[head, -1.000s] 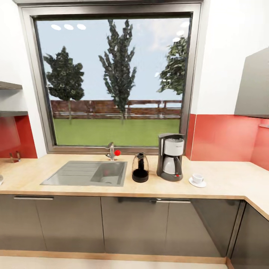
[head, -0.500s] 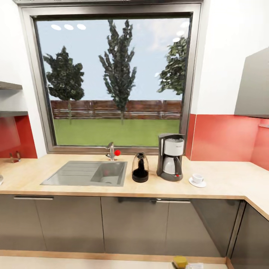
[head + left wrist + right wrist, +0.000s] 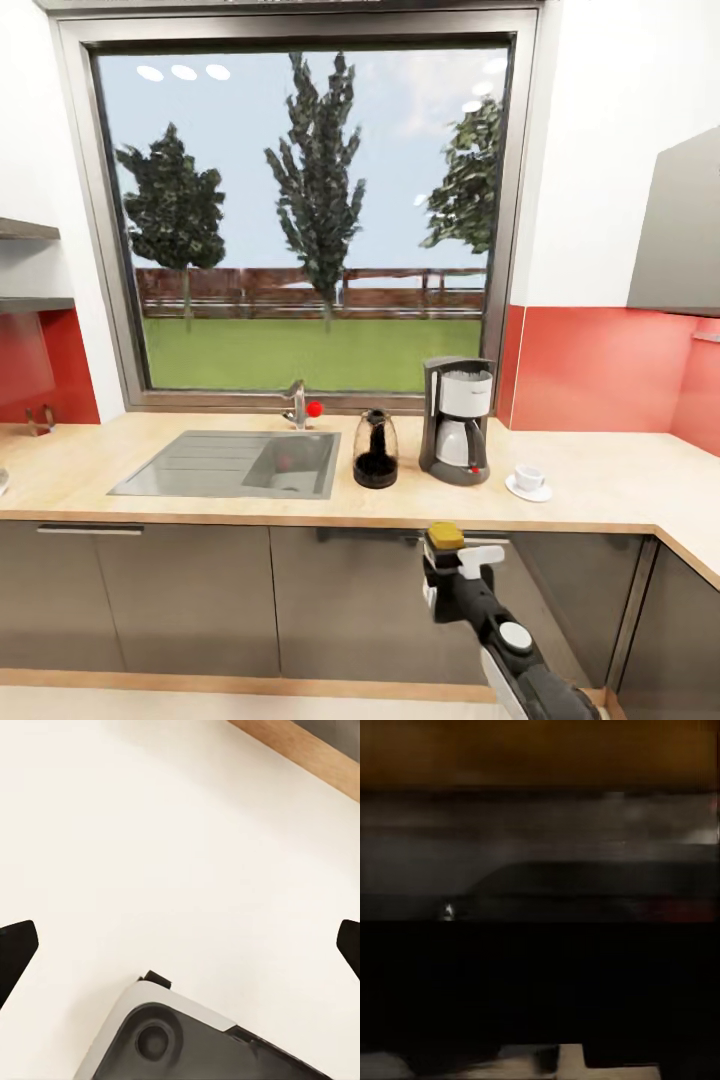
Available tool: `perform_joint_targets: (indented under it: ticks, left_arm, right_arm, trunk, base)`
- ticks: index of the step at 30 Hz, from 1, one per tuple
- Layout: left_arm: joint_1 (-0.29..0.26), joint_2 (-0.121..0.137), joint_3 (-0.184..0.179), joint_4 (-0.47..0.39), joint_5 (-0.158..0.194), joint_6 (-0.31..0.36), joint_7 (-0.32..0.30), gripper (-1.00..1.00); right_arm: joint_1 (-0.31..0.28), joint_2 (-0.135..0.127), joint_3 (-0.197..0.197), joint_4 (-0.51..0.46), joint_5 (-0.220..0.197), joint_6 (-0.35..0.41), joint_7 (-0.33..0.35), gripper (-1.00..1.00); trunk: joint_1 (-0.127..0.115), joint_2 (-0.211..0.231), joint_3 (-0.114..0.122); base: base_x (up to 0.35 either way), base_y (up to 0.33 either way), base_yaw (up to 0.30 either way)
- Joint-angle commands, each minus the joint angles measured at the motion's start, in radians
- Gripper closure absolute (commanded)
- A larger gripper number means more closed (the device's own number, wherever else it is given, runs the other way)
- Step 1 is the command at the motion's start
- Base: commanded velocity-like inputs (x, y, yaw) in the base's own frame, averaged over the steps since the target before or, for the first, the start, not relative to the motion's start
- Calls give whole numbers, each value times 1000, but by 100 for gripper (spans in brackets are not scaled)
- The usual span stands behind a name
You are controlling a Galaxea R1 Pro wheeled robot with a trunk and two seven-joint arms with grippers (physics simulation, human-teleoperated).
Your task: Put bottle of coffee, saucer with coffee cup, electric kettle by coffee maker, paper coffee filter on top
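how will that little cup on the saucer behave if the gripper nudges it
The coffee cup looks small and light, so it would probably slide on its saucer. It looks like glossy white ceramic: likely slippery and fragile. Its low, squat shape seems unlikely to tip.

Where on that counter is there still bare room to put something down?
The countertop is bare right of the saucer toward the corner, and left of the sink. It is crowded from the electric kettle past the coffee maker to the saucer.

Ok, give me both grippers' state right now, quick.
Left gripper: open, fingertips wide apart over the pale floor, holding nothing.
Right gripper: raised below the countertop edge; holding something yellow.
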Motion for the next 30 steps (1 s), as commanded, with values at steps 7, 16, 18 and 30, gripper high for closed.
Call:
perform_joint_targets:
  ticks: [7,16,18,30]
  left_arm:
    - [0,-1,-5,-2,12,1,-1,-100]
    - [0,1,-5,-1,11,4,7,-100]
    - [0,2,-4,-1,11,4,8,-100]
    - [0,-1,-7,2,11,4,9,-100]
  right_arm:
    - [0,0,-91,-444,2,422,-31,100]
    - [-109,1,-119,-281,96,426,-100,100]
    - [-194,1,-122,-117,90,368,-89,100]
    - [-248,9,-123,16,69,211,18,100]
  trunk:
    - [0,0,0]
    - [0,0,0]
    - [0,0,0]
    - [0,0,0]
  base:
    - [0,0,0]
    - [0,0,0]
    - [0,0,0]
    - [106,0,0]
